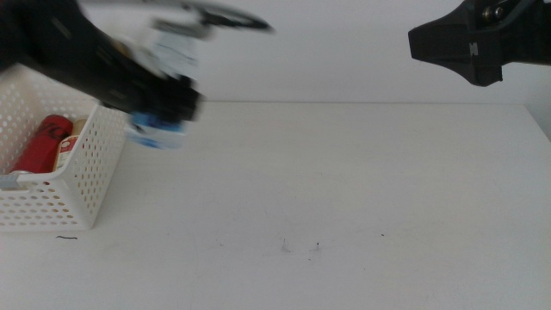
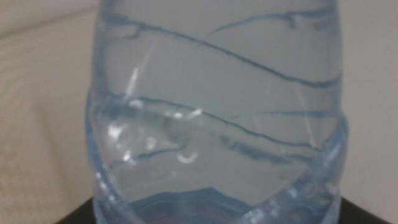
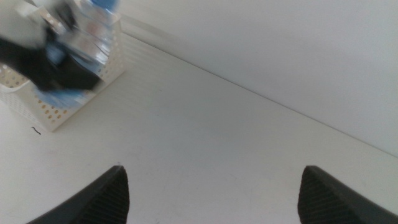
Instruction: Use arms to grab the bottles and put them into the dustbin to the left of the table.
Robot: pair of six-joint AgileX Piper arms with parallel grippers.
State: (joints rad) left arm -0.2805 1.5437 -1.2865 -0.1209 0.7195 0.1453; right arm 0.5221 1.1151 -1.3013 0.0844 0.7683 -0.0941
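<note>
Currently the water bottle [image 1: 161,129] is being carried by the left gripper [image 1: 172,102], jaws pinching it, beside the dustbin's [image 1: 82,168] near wall — not yet over the opening. If released now, it is judged likely to be dropped onto the table [image 1: 344,189]. The red can [image 1: 39,142] and yellow bottle [image 1: 71,146] are being shown inside only by the middle view; the right gripper [image 3: 211,186], jaws spread, is being held high — waiting.

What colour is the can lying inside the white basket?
Red; the can shows best in the middle view, lying in the dustbin.
</note>
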